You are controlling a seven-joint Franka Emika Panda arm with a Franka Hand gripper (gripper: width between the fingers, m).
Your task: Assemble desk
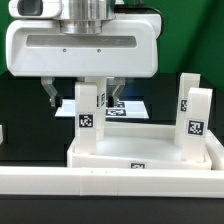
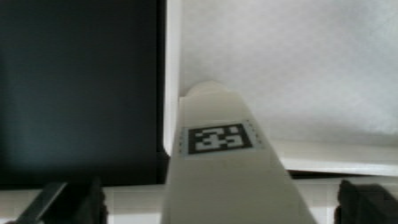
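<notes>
Item: leg (image 1: 88, 108), white, square-section, tagged | Place: standing upright at the desk top (image 1: 140, 152), toward the exterior view's left | You are straddling it with the gripper (image 1: 84, 96), fingers spread, not visibly pinching | Handling: probably light, stiff, slick; you are best gripping its flat sides | Right: second leg (image 1: 195, 118) standing.

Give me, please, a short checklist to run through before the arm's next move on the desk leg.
1. Leg stands between the fingers of the gripper: ok.
2. Fingers closed on the leg: no; the wrist view shows gaps on both sides.
3. Leg upright on the desktop: ok.
4. Leg seated in its corner socket: cannot tell, base hidden.
5. Second leg standing at the exterior view's right, away from the gripper: ok.
6. Rail in front lies apart from the gripper: ok.
</notes>
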